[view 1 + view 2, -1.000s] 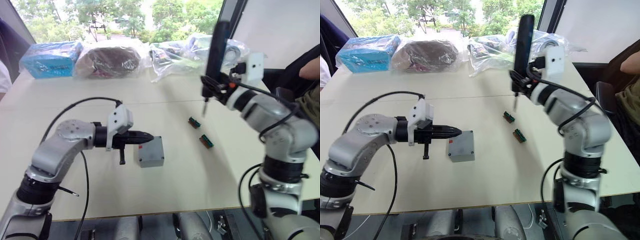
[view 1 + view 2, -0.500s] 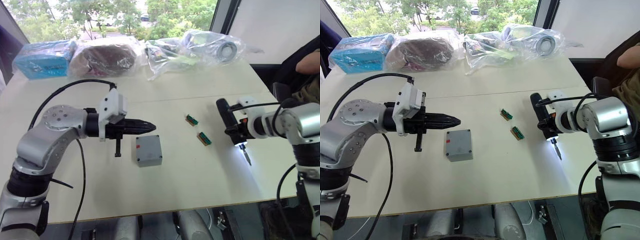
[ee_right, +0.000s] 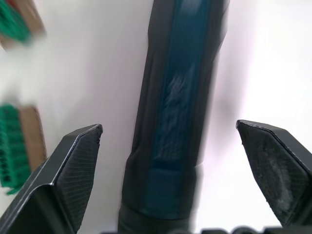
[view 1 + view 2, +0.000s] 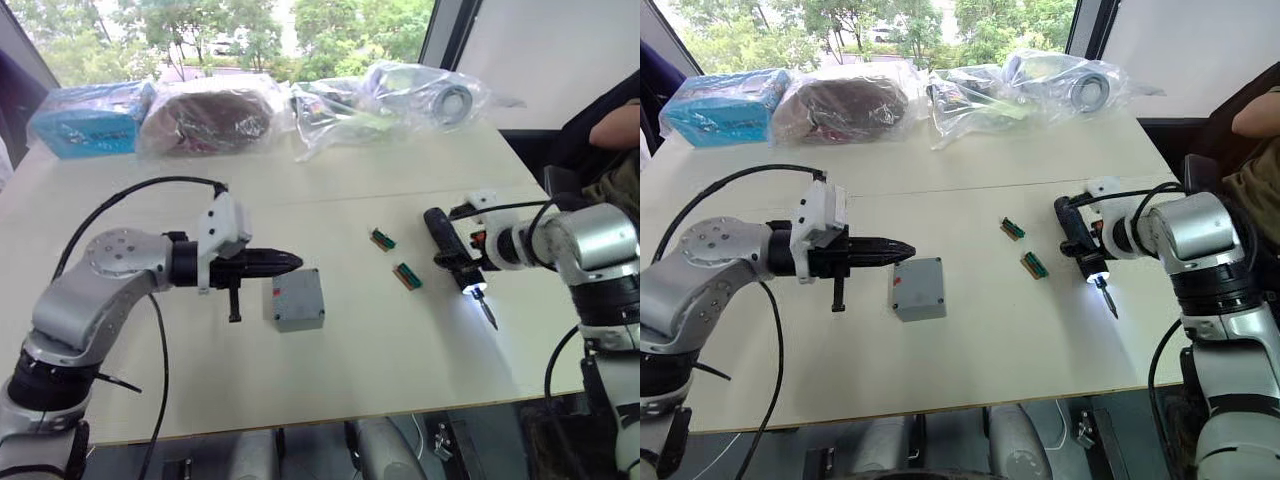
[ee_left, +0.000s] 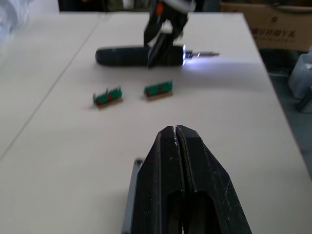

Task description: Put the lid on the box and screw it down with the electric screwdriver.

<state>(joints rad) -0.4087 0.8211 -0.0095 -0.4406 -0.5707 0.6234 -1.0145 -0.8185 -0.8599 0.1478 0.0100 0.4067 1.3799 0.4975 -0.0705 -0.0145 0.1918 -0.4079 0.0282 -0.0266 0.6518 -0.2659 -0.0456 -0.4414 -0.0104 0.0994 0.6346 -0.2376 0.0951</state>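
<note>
Judging the risks first from the left eye view: the screwdriver point(image 4: 452, 252) is on the table well to the right of the box point(image 4: 297, 301), with its white light on. The right gripper point(image 4: 463, 262) stands around its body. If the fingers close off-centre, the round tool may roll or slip out. If it is lifted at a tilt, the bit may miss the screw hole or scratch the box. The left gripper point(image 4: 291, 263) hovers just beside the box's left upper edge and could push the box if it goes lower.

In the right eye view, the tool's long axis runs from far to near. The bit points toward the near table edge and slightly away from the box, so the tool must be turned before any screwing. The top of the box looks closed, so the lid point(image 4: 916, 279) seems already seated, but I cannot tell the seam. Two small connectors point(image 4: 1025, 247) lie between the box and the tool.

In the left wrist view, the left fingers point(image 5: 165, 161) are pressed together and hold nothing. The tool lies crosswise beyond the connectors.

In the right wrist view, the right fingers point(image 3: 78, 161) are wide apart, one on each side of the tool, and neither touches it.
</note>
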